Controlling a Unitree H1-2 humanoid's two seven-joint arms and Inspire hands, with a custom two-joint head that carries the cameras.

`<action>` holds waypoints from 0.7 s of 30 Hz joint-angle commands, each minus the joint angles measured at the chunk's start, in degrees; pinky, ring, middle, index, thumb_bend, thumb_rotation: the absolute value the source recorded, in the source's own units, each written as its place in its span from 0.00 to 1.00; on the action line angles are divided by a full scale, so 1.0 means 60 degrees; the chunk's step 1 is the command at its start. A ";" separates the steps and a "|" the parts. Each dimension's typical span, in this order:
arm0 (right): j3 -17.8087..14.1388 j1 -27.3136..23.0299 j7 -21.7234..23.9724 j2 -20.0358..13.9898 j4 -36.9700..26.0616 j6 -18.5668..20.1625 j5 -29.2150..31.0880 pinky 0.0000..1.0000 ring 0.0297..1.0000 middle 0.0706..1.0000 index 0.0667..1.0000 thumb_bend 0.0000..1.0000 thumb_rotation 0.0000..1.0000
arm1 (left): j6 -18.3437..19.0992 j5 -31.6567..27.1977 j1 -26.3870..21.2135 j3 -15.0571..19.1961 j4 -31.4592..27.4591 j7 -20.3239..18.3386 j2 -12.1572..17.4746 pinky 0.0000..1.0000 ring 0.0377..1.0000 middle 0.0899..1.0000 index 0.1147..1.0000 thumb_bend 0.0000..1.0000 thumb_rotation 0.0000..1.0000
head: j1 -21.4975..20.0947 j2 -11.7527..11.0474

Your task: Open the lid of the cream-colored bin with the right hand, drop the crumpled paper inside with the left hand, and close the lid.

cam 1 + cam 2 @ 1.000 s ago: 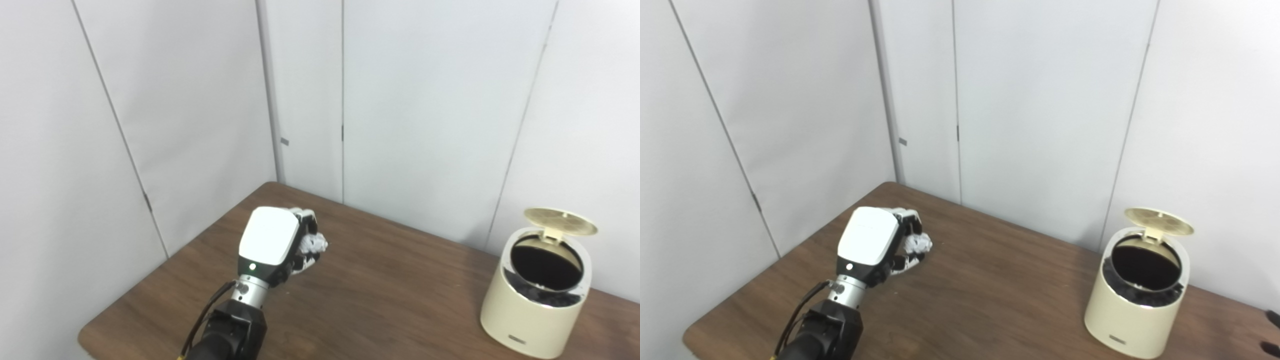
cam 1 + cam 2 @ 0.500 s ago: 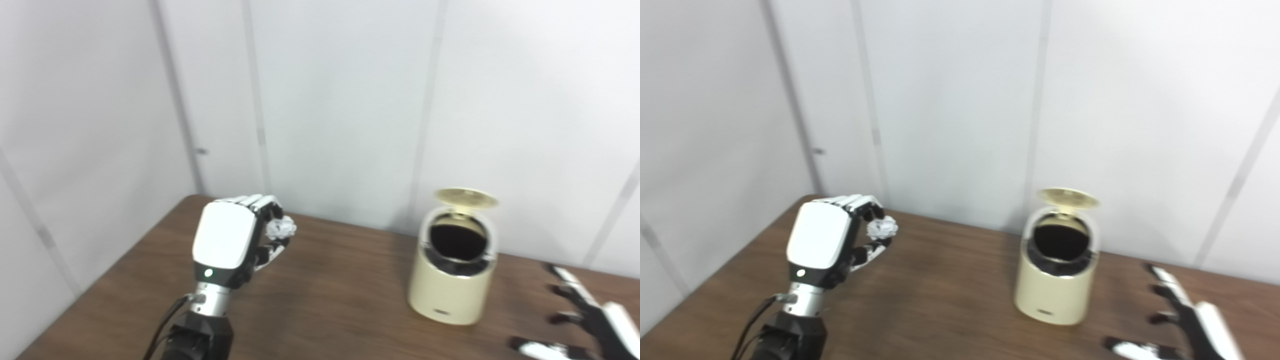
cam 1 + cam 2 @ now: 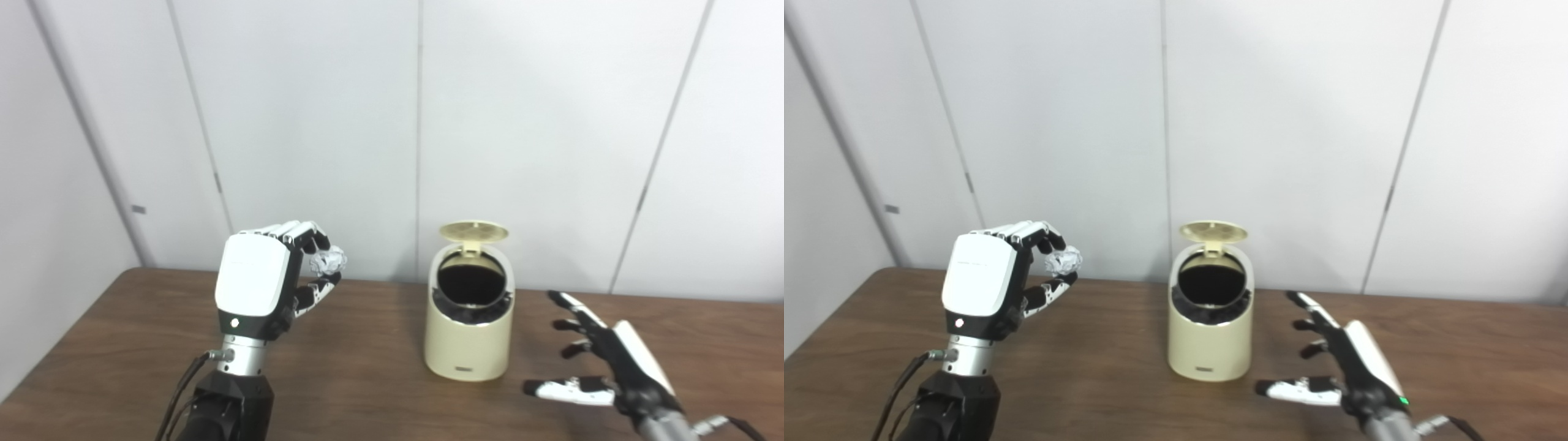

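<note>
Crumpled paper (image 3: 328, 261) sits pinched in the raised left hand (image 3: 260, 288); right hand (image 3: 603, 366) splayed empty beside the open-lidded bin (image 3: 469, 331).

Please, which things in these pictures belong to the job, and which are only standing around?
Job things: cream-colored bin, lid already up; crumpled paper held in the left hand; open right hand.

Only around: wooden table; white wall panels.
</note>
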 commanded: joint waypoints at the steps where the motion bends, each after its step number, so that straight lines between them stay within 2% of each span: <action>1: -0.0002 -0.0392 -0.0169 0.0056 -0.0340 -0.0101 -0.0077 0.63 0.82 0.93 0.89 0.81 0.27 | -0.0186 -0.0012 -0.0585 -0.0037 0.0031 0.0426 0.0062 0.22 0.29 0.37 0.45 0.52 0.00 | 0.0009 0.0008; 5: 0.0085 -0.0395 -0.0230 0.0177 -0.0289 -0.0041 -0.0271 0.63 0.83 0.93 0.89 0.81 0.30 | -0.0388 -0.0186 -0.0940 -0.0268 0.0386 0.0591 -0.0248 0.23 0.31 0.36 0.46 0.52 0.00 | -0.0361 -0.0035; 10: 0.0146 -0.0362 -0.0238 0.0324 -0.0365 0.0077 -0.0454 0.66 0.84 0.94 0.90 0.80 0.26 | -0.0428 -0.0232 -0.1301 -0.0558 0.0688 0.0674 -0.0514 0.18 0.29 0.35 0.46 0.52 0.00 | -0.0675 -0.0033; 14: 0.0174 -0.0344 -0.0290 0.0463 -0.0372 0.0055 -0.0527 0.64 0.83 0.94 0.89 0.79 0.23 | -0.0462 -0.0474 -0.1527 -0.0754 0.0908 0.0622 -0.0804 0.17 0.29 0.35 0.46 0.52 0.00 | -0.0880 -0.0045; 17: 0.0203 -0.0325 -0.0289 0.0541 -0.0424 0.0194 -0.0672 0.63 0.83 0.93 0.89 0.80 0.22 | -0.0405 -0.0460 -0.1624 -0.0920 0.0985 0.0588 -0.0991 0.18 0.30 0.41 0.42 0.53 0.00 | -0.0970 -0.0041; 18: 0.0222 -0.0319 -0.0269 0.0562 -0.0462 0.0284 -0.0749 0.63 0.83 0.94 0.89 0.80 0.23 | -0.0415 -0.0463 -0.1651 -0.0972 0.1009 0.0598 -0.1042 0.18 0.30 0.38 0.44 0.52 0.00 | -0.0998 -0.0034; 21: 0.0277 -0.0304 -0.0213 0.0588 -0.0563 0.0499 -0.0914 0.64 0.82 0.93 0.89 0.79 0.24 | -0.0494 -0.0517 -0.1754 -0.1164 0.1137 0.0615 -0.1248 0.18 0.29 0.42 0.42 0.53 0.00 | -0.1012 -0.0026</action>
